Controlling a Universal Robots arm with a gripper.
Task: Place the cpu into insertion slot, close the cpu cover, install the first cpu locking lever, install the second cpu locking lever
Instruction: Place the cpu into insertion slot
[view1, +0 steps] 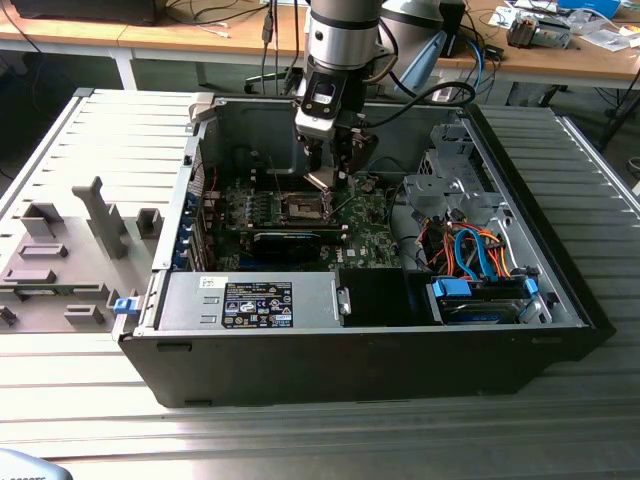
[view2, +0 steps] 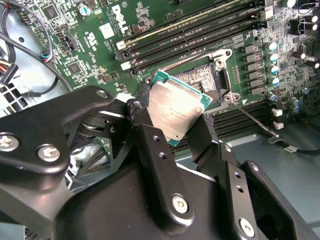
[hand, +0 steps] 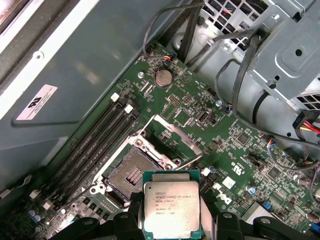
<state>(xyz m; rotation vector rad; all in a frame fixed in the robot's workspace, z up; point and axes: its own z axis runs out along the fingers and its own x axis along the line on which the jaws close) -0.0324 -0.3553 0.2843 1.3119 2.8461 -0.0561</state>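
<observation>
Silvery-grey cpu (hand: 172, 210), pinched at its edges by the black jaws, is held above the open insertion slot (hand: 131, 175), not yet touching it. The cpu cover (hand: 175, 136) is seen swung open just beside the slot. For sound placement, the chip is best levelled, squared to the slot's corners and lowered straight, never slid across the contacts. Green motherboard (hand: 235, 150) and grey computer case (view1: 260, 125) lie beyond.

Inside the computer case (view1: 350, 372), the cpu (hand: 171, 209), clasped by the gripper (view1: 330, 172), hangs just above the open socket (hand: 131, 172) on the motherboard (hand: 250, 145), with memory slots (hand: 95, 141) alongside that socket.
</observation>
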